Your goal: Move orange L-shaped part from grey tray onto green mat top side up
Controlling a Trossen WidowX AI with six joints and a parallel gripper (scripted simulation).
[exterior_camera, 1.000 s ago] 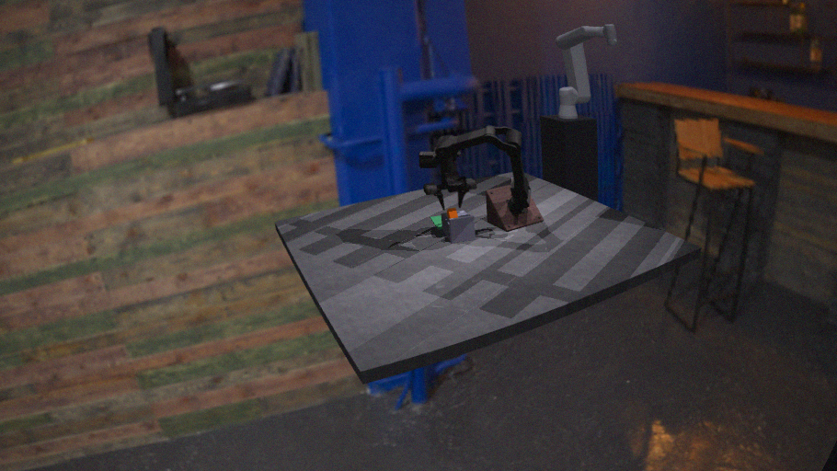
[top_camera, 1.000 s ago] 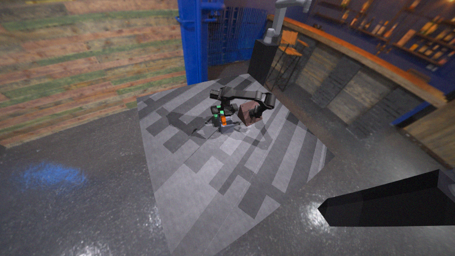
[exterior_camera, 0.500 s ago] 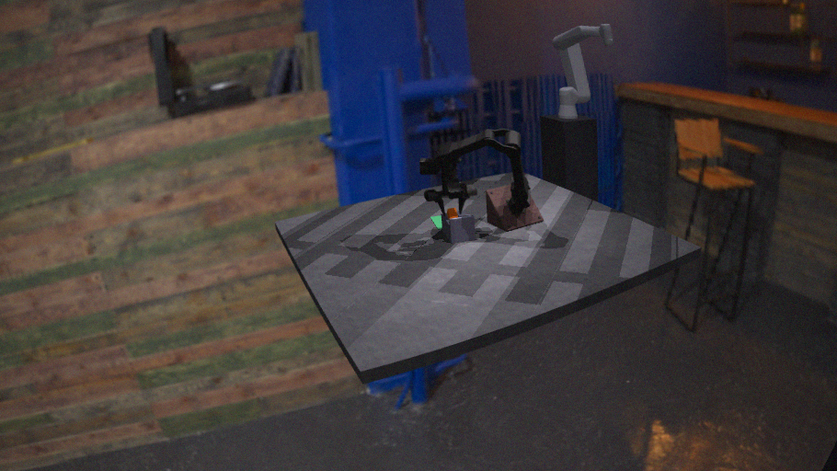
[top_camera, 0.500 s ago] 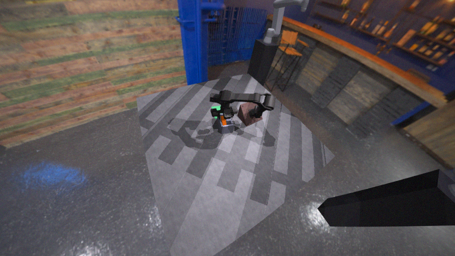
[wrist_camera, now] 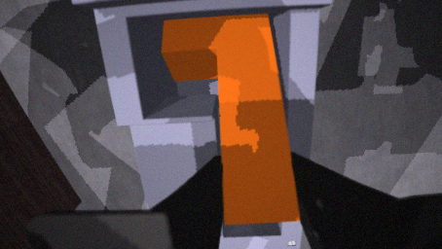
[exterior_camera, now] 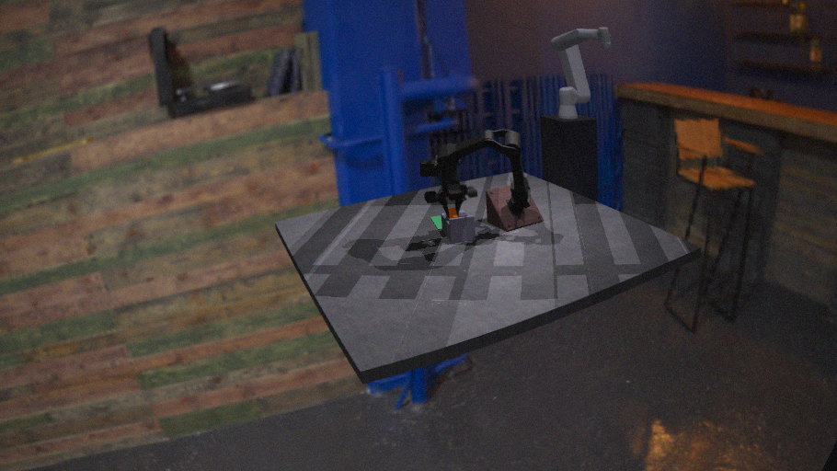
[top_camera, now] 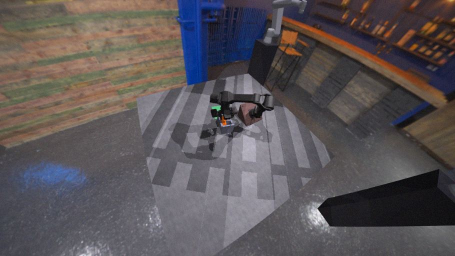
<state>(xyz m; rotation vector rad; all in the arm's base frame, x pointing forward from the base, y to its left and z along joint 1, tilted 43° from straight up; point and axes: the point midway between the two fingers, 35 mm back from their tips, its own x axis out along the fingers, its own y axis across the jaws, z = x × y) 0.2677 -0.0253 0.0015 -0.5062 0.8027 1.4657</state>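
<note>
Gripper (wrist_camera: 260,195) closed on the raised straight end of the orange L-shaped part (wrist_camera: 253,131), one dark finger (wrist_camera: 195,204) against each side. Part tilted: foot end low in the pocket of the grey tray (wrist_camera: 304,58), gripped end above it. Tray on the bench (exterior_camera: 497,281), green mat (exterior_camera: 436,222) just left.

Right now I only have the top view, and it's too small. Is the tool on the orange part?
Observer: Yes. In the wrist view the tool is shut on the long end of the orange part, with a finger against each side.
Operator: Is it out of the tray?
Observer: No. The L end sits low inside the pocket of the tray.
</note>
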